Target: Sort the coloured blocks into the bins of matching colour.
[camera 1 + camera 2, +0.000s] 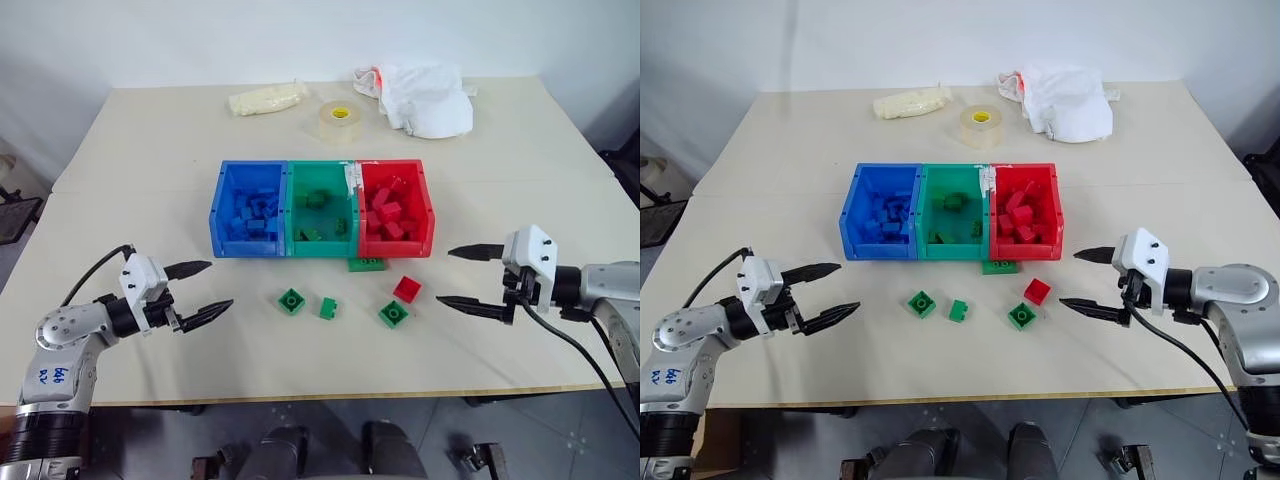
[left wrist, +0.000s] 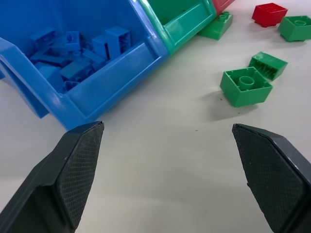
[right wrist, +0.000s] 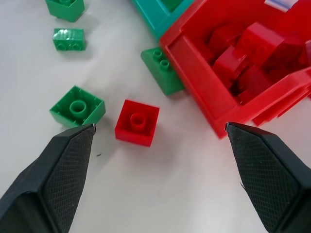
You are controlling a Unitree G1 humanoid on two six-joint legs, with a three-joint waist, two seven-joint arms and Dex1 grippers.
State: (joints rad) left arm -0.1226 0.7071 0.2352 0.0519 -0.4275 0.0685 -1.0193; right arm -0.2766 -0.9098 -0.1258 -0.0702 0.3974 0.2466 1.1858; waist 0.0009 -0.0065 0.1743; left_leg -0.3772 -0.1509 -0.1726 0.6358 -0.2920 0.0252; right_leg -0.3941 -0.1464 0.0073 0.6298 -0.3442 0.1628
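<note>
Three joined bins stand mid-table: the blue bin (image 1: 250,210), the green bin (image 1: 320,212) and the red bin (image 1: 395,208), each with bricks of its own colour inside. On the table in front lie three green blocks (image 1: 291,300) (image 1: 329,308) (image 1: 393,314), a red block (image 1: 407,289) and a flat green plate (image 1: 367,264) against the bins' front. My left gripper (image 1: 205,290) is open, empty, to the left of the loose blocks. On their right, my right gripper (image 1: 462,278) hovers open and empty, pointing at the red block (image 3: 137,122).
A tape roll (image 1: 340,121), a crumpled white bag (image 1: 425,98) and a pale yellowish bundle (image 1: 265,99) lie at the far side of the table. The front table edge runs just below both grippers.
</note>
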